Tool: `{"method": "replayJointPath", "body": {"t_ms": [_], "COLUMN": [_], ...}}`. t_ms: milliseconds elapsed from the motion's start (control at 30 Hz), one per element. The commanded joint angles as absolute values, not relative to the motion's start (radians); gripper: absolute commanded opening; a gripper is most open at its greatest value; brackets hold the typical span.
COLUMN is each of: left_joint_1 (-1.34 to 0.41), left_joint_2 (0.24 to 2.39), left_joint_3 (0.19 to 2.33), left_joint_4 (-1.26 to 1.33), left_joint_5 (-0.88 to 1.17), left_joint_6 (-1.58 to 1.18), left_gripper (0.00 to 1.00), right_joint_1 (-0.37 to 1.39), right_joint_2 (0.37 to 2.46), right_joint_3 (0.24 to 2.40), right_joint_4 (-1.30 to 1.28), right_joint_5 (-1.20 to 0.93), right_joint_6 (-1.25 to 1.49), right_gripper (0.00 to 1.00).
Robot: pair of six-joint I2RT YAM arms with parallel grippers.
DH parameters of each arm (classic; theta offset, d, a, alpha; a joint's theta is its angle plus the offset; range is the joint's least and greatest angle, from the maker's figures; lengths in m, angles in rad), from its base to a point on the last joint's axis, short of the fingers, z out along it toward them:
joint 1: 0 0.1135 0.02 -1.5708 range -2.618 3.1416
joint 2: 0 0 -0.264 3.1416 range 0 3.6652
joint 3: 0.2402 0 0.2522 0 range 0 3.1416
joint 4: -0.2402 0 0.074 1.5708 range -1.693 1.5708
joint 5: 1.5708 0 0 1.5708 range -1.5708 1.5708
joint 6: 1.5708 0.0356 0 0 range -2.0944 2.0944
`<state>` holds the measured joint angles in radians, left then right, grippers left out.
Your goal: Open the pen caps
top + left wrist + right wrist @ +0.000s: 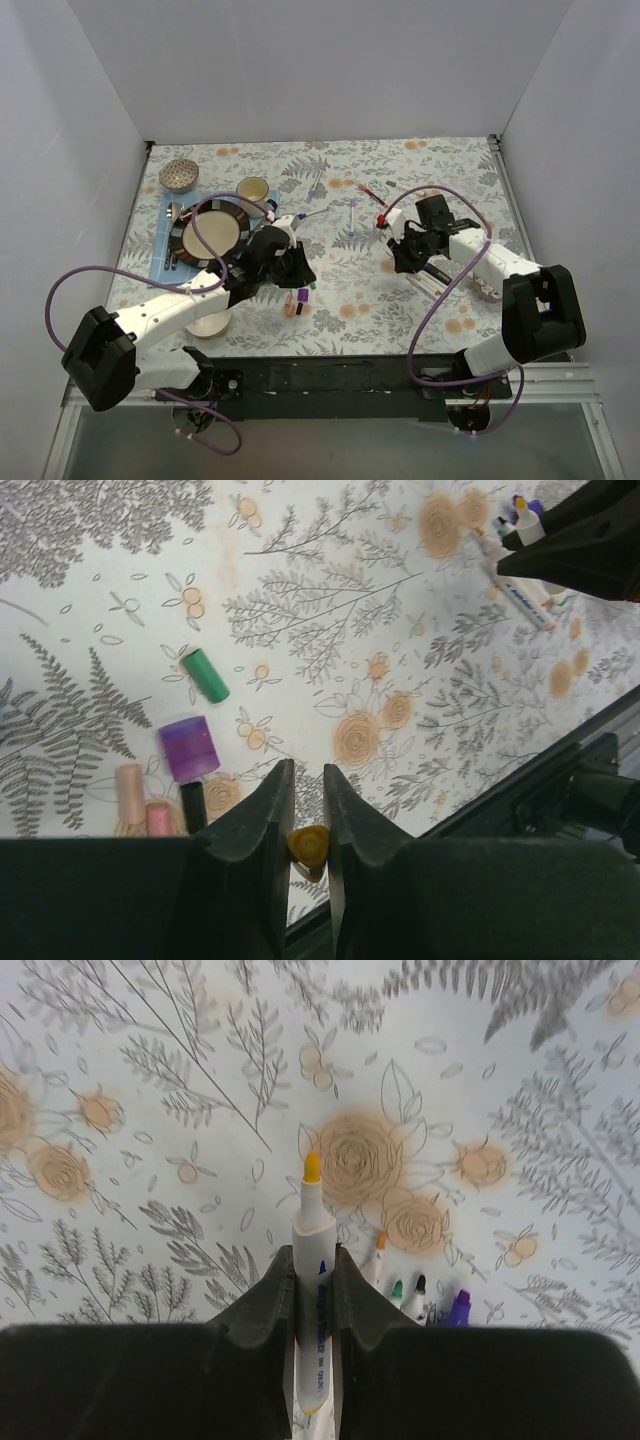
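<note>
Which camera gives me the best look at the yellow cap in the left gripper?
Left wrist: the yellow cap shows close up, pinched in the left gripper. In the top external view the gripper body hides the cap, and the right wrist view does not show it at all.

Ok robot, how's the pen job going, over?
Left claw shut on yellow cap. Right claw shut on yellow pen, tip bare. Green cap loose nearby, nothing blocking.

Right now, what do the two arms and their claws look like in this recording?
The left arm and right arm have white links with bulky black joints. A loose purple cable loops along each. The left claw and right claw are matte black, with two wedge-shaped fingers tapering toward the tips. No markings show.
</note>
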<state>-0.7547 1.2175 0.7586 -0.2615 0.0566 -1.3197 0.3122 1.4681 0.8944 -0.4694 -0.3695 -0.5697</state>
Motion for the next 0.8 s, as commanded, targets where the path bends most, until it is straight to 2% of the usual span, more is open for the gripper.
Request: {"method": "replayJointPath", "body": {"t_ms": [0,467,767], "left_joint_1": [-0.801,-0.876,-0.879], "left_joint_2": [1.196,1.307,1.307], "left_joint_3": [0.736,0.749,0.726], "left_joint_4": [-0.313,-0.314,-0.293], "left_joint_5": [-0.075,-0.201,-0.199], "left_joint_6": [-1.331,-1.331,-1.341], "left_gripper": [0.0,0.0,0.0], "right_joint_1": [0.285,0.156,0.153], "right_joint_2": [1.448,1.431,1.437], "right_joint_3": [0.857,0.859,0.851], "right_joint_4": [-0.463,-0.508,-0.538], "right_joint_5": [-0.212,-0.215,-0.219], "right_joint_6": [-0.595,-0.618,-0.643], "right_gripper": [0.06,0.11,0.25]}}
